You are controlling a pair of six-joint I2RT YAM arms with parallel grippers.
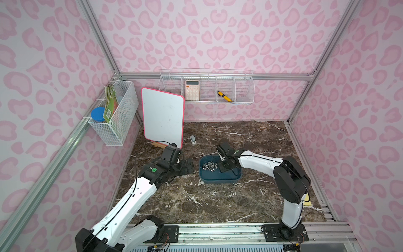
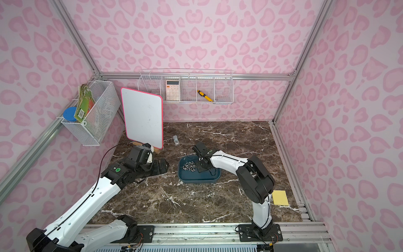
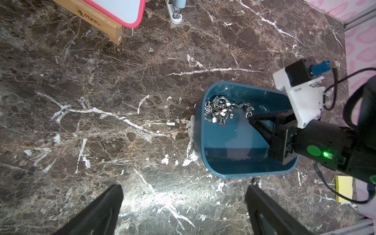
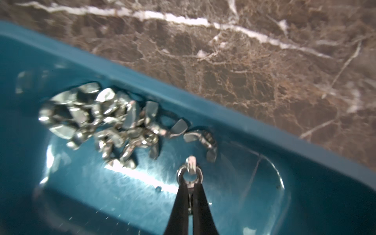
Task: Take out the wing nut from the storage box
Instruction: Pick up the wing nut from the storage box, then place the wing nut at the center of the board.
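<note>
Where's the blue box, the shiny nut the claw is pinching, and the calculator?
storage box (image 1: 218, 180): in a top view, on its near wall.
wing nut (image 4: 191, 162): right wrist view, on its free wing.
calculator (image 1: 192, 90): in a top view, middle of its face.

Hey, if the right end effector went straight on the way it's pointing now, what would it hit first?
Probably the storage box floor just ahead, since the right end effector, shut on a wing nut, angles downward; a shallower line would meet the stray wing nut first. Depth is unclear.
</note>
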